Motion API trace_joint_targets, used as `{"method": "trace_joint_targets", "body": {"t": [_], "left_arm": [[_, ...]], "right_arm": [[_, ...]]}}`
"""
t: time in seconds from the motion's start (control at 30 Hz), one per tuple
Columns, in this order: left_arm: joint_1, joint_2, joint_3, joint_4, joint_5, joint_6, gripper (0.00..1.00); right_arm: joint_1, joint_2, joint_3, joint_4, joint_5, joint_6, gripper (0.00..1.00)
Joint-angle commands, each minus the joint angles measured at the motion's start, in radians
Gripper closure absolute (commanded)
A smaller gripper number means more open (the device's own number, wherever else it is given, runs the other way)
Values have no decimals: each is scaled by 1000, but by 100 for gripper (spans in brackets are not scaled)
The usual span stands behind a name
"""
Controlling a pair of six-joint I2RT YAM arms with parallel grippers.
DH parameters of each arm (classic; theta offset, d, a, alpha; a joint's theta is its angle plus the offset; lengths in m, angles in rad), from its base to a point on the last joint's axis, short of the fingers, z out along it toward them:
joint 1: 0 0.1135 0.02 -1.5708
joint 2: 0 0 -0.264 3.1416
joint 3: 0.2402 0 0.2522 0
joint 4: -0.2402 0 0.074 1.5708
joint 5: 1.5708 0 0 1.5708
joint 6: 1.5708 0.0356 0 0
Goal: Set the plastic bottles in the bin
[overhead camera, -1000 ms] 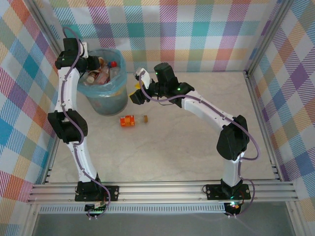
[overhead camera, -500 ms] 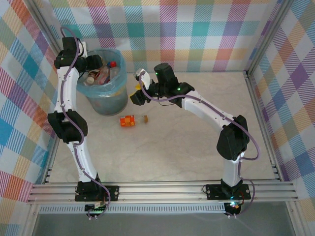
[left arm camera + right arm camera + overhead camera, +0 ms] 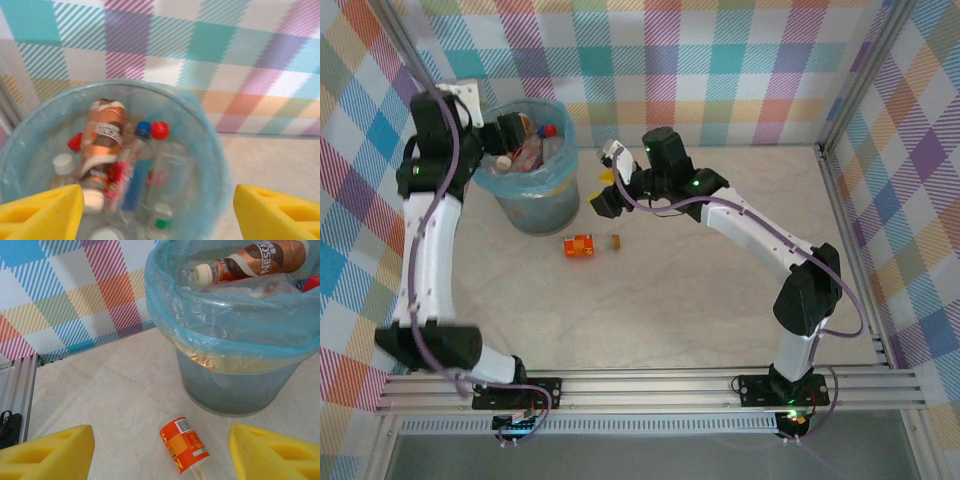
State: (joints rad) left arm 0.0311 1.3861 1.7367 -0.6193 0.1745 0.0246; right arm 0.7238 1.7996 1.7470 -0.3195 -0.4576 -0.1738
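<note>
Both pairs of jaws stand apart, and neither grips anything. In the left wrist view we see the left gripper [image 3: 157,215] above the bin [image 3: 210,130], its yellow pads [image 3: 40,212] spread wide to either side with the open mouth of the bin showing between them. From above, we find that bin [image 3: 535,205] near the far left corner of the worktop [image 3: 720,300], close to the checked wall [image 3: 720,60], with the left gripper [image 3: 510,130] over its left rim.

Inside the bin lie the plastic bottles [image 3: 150,170], heaped together: we can pick out a brown bottle [image 3: 102,135] with a white cap, a red cap [image 3: 160,130], a blue cap [image 3: 143,128] and a green cap [image 3: 161,223] among clear ones. A light blue bag [image 3: 225,325] lines the bin and folds over its rim.

One orange-labelled bottle [image 3: 580,245] lies on its side on the worktop, just beside the bin on the side facing the near edge and not touching it. We see the right gripper [image 3: 605,190] above the worktop just right of the bin. In the right wrist view its pads [image 3: 45,452] are well apart, and the orange-labelled bottle [image 3: 183,444] shows on the worktop below the gap, with the bin wall [image 3: 235,385] beyond it.
</note>
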Motion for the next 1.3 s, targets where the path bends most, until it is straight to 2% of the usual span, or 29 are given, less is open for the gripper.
{"method": "trace_joint_targets", "body": {"t": [0.0,0.27,0.47,0.67,0.8,1.0,1.13,1.27], "left_arm": [[-34,-138,-185,176,72,64,20],[-75,-436,-471,87,231,127,20],[-81,-570,-612,-21,228,86,19],[-82,-681,-771,-11,229,-5,19],[-82,-720,-840,-20,217,-35,19],[-82,-730,-918,-26,125,-109,19],[-82,-706,-974,-7,47,-193,18],[-82,-665,-1001,-2,30,-222,18]], "right_arm": [[0,-43,-25,-36,-32,-35,29],[1,-124,-168,-23,-37,-87,27],[1,-141,-233,-32,-16,-112,26],[1,-116,-296,-25,33,-148,23],[2,-69,-333,-10,91,-150,22],[2,45,-329,21,100,-184,23],[0,137,-292,47,103,-230,28],[0,222,-236,47,105,-309,30]]}}
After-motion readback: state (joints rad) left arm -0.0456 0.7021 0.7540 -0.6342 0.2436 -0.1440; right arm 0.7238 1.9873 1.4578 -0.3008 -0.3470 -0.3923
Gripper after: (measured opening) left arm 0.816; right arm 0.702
